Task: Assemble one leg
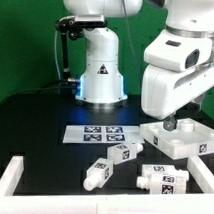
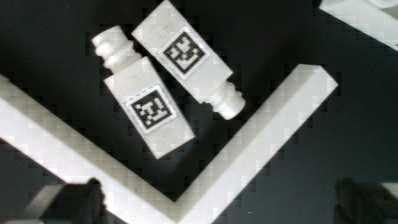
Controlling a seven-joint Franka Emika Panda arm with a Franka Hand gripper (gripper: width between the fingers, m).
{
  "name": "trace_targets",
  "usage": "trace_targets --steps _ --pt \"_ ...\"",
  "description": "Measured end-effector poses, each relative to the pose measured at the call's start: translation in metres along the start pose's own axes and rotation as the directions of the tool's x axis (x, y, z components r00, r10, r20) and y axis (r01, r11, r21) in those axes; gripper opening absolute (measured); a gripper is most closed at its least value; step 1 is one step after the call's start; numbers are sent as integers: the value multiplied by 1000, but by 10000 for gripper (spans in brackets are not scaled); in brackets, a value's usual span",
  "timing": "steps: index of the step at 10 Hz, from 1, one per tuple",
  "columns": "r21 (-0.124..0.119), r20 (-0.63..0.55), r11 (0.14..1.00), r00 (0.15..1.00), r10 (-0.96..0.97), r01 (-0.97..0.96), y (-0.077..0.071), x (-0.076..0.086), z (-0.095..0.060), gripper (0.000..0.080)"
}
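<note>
Four white legs with marker tags lie on the black table: one [image 1: 121, 153] near the marker board, one [image 1: 100, 173] in front of it, and two [image 1: 161, 178] toward the exterior view's right. The wrist view shows two legs side by side, one [image 2: 143, 100] and the other [image 2: 192, 55], each with a threaded end. A white square tabletop piece [image 1: 182, 140] lies at the right. My gripper [image 1: 170, 124] hangs near the white wall's front right corner, open and empty. In the wrist view my gripper [image 2: 214, 205] has its dark fingers [image 2: 64, 204] wide apart.
The marker board [image 1: 94, 133] lies mid-table. A white wall has one arm at the front left [image 1: 7, 178] and another at the front right [image 1: 203, 174]. Its corner [image 2: 240, 150] fills the wrist view below the legs. The robot base [image 1: 99, 70] stands behind.
</note>
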State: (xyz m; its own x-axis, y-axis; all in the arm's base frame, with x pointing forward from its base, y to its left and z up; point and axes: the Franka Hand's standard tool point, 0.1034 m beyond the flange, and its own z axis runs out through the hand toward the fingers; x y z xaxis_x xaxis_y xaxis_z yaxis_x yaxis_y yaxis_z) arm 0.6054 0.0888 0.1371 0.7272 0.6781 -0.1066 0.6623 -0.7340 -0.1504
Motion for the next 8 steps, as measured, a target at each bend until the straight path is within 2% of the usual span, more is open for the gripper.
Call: trace_targets --steps 5,6,7,8 --pt "0 1 1000 1000 -1 1 0 0 0 650" --pt "-13 -13 1000 1000 0 0 4 -3 1 650" --pt "-37 -33 998 999 41 -42 16 -23 4 650" --pt "-47 -31 995 996 87 -89 24 -44 7 650"
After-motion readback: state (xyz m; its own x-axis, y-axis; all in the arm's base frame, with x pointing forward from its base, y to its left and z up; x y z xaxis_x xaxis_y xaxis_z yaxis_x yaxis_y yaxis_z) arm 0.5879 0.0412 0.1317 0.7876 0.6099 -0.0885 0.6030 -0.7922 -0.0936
